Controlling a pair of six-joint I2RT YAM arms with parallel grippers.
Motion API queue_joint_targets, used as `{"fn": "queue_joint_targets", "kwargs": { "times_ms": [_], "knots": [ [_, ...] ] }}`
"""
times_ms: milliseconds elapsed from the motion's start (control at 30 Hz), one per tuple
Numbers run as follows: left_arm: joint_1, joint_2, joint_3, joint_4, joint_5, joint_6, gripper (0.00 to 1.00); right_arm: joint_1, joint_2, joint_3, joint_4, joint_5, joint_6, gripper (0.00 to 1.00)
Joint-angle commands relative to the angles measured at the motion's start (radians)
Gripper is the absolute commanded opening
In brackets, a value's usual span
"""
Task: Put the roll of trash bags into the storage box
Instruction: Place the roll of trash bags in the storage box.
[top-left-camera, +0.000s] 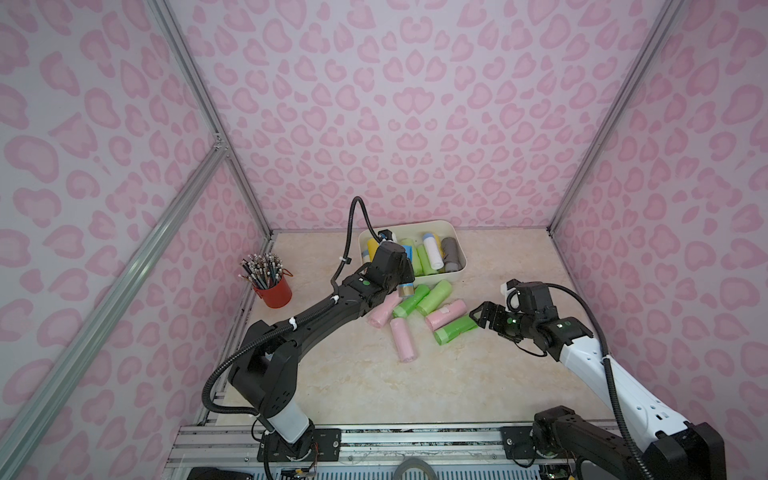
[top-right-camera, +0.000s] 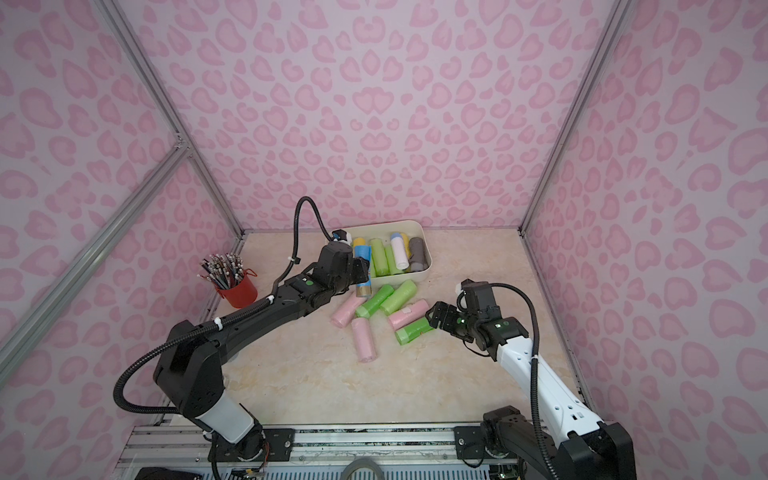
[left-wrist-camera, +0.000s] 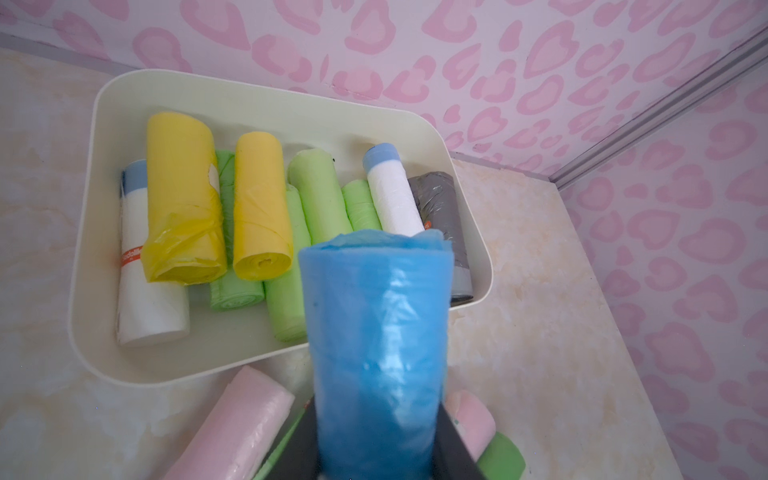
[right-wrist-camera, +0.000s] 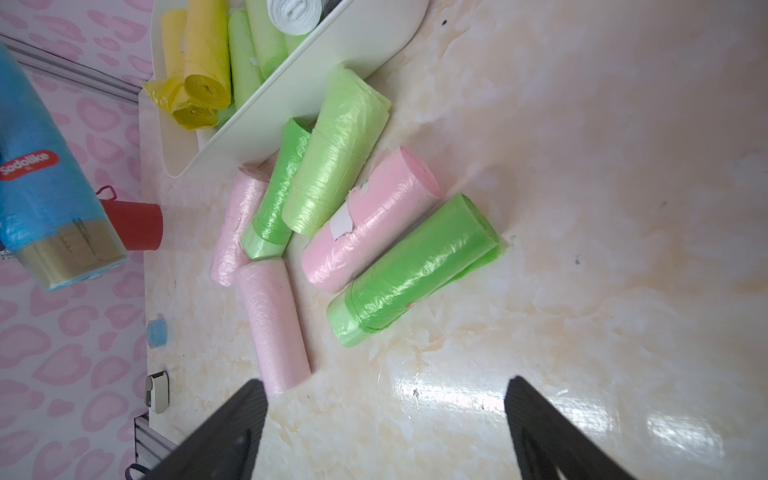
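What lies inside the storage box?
The storage box holds two yellow rolls, two white rolls, several green rolls and a grey roll. The blue roll in the left gripper covers part of the green and grey ones.

Soft even light; the tabletop (right-wrist-camera: 436, 390) glares; the near blue roll (left-wrist-camera: 374, 332) looks blurred.
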Motion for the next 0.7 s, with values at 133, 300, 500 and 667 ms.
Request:
{"fn": "queue_joint_targets", "kwargs": {
  "times_ms": [133, 300, 500, 667],
  "knots": [
    [0.046, 0.069, 0.098, 0.066, 0.043, 0.026, 0.27, -0.001, 0.016, -0.002, 0.025, -0.015, 0.007, 0.91],
    [0.069, 0.133, 0.168, 0.052, 0.061, 0.026, 0.27, 0.0, 0.002, -0.018, 0.04, -0.016, 0.015, 0.91],
    [0.079, 0.207, 0.25, 0.036, 0.065, 0.039, 0.27, -0.002, 0.004, -0.01, 0.028, -0.031, 0.004, 0.92],
    [0.094, 0.318, 0.372, -0.009, 0.062, 0.056, 0.27, -0.001, -0.026, -0.038, 0.026, -0.011, 0.008, 0.91]
  ]
}}
